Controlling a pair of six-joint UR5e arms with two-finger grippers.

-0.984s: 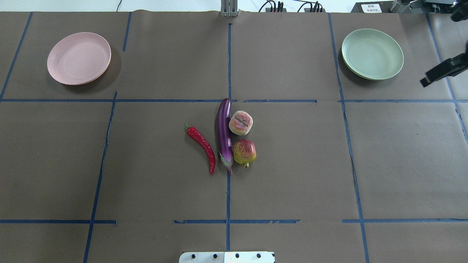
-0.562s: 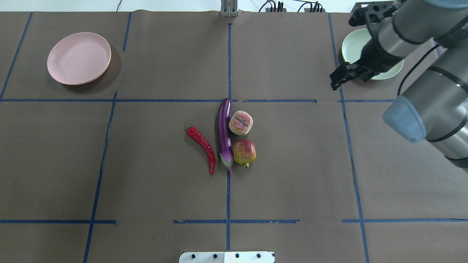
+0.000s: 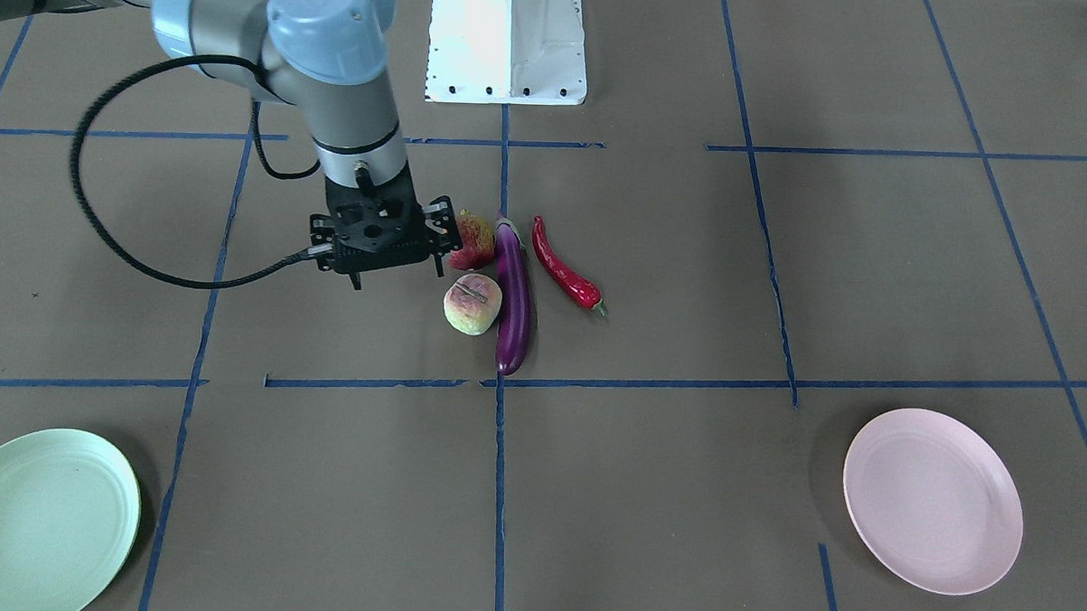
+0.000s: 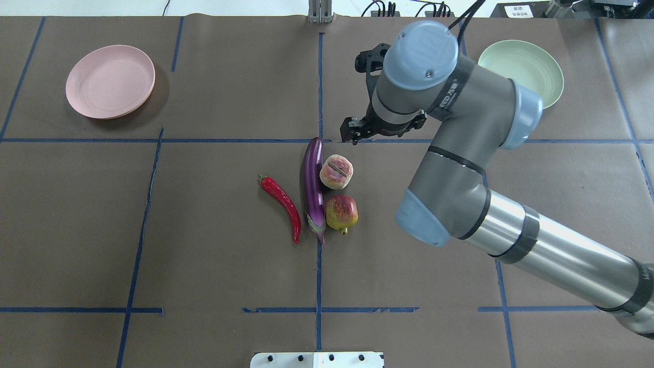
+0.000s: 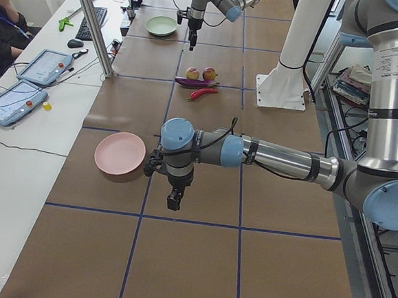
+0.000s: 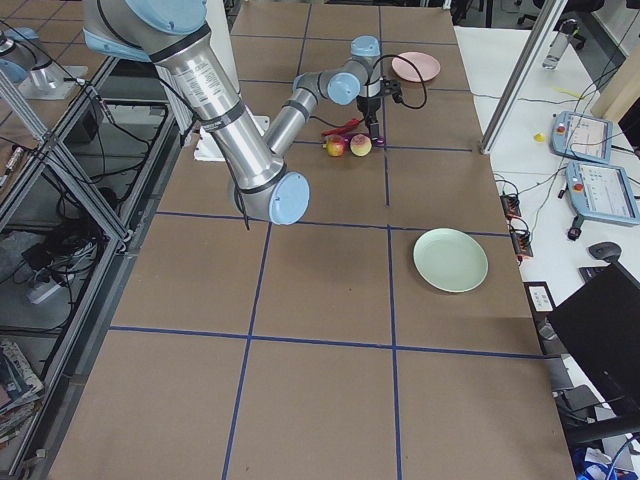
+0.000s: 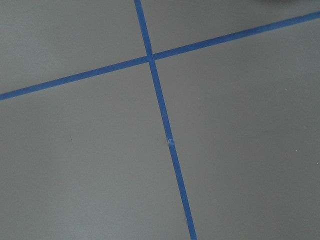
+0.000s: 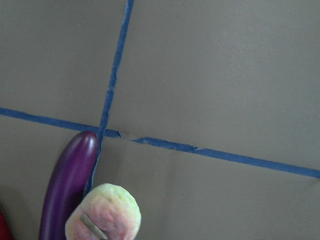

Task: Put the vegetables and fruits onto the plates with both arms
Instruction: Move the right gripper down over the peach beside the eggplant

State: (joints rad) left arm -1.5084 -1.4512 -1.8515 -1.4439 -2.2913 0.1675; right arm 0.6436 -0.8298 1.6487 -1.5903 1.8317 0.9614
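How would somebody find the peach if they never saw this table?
In the middle of the brown table, four foods lie bunched together by a blue tape line. Find the long purple eggplant; the peach sits right beside it, on the side away from the red chili. It's the pale pink-green ball with a slit on top, not the darker red pomegranate.

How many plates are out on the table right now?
2. The pink plate lies far back on the robot's left; the green plate lies far back on its right. Both are empty.
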